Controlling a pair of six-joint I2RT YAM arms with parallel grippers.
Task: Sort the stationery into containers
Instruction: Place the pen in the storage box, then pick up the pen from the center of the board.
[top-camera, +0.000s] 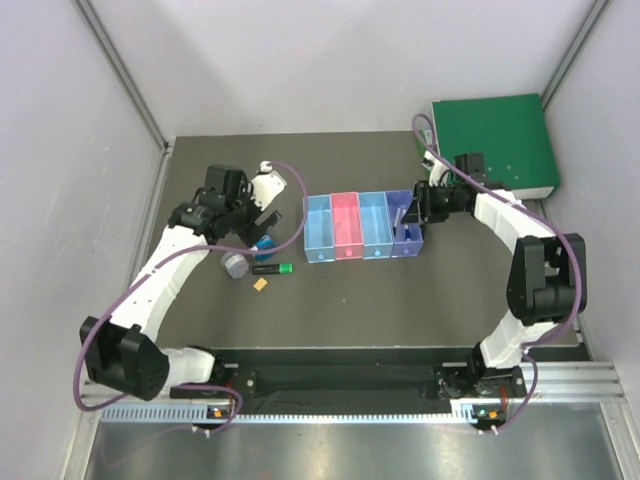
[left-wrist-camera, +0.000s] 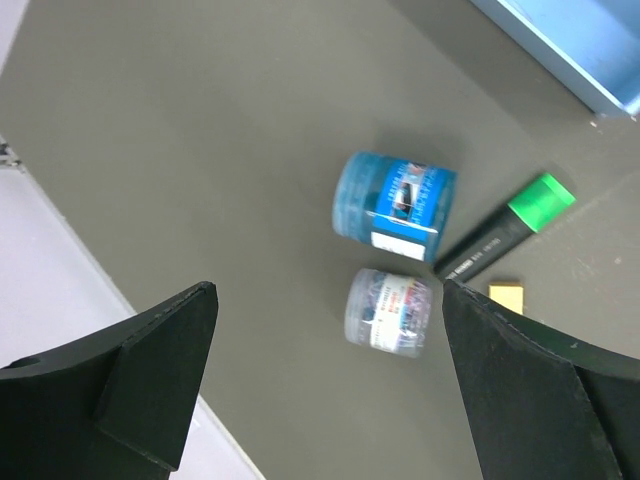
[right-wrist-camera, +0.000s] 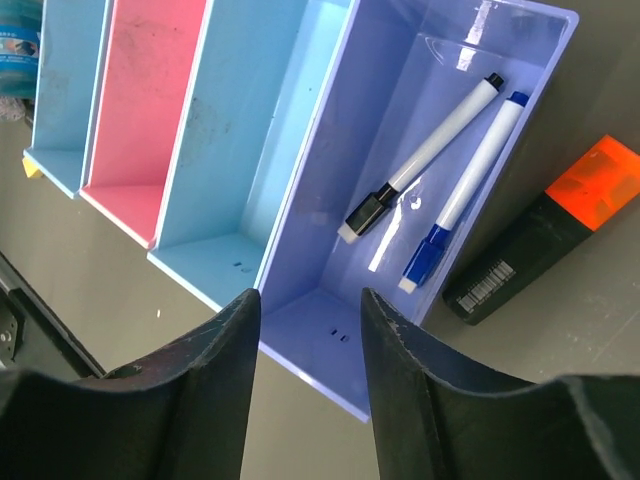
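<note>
Four joined containers (top-camera: 360, 228) stand mid-table. Inside the purple one (right-wrist-camera: 400, 110) lie two white pens, one black-capped (right-wrist-camera: 425, 155) and one blue-capped (right-wrist-camera: 465, 190). An orange-capped highlighter (right-wrist-camera: 545, 240) lies on the table just outside it. My right gripper (right-wrist-camera: 308, 300) hangs open over the purple bin with nothing in it. To the left lie a blue jar (left-wrist-camera: 393, 197), a clear jar (left-wrist-camera: 388, 311), a green-capped highlighter (left-wrist-camera: 505, 226) and a tiny orange block (left-wrist-camera: 507, 296). My left gripper (left-wrist-camera: 328, 295) is wide open above the jars, empty.
A large green binder (top-camera: 495, 143) lies at the back right corner. The pink bin (right-wrist-camera: 150, 100) and the two light blue bins (right-wrist-camera: 240, 120) hold nothing. Grey walls close in both sides, and the arms' base rail (top-camera: 350, 380) runs along the near edge.
</note>
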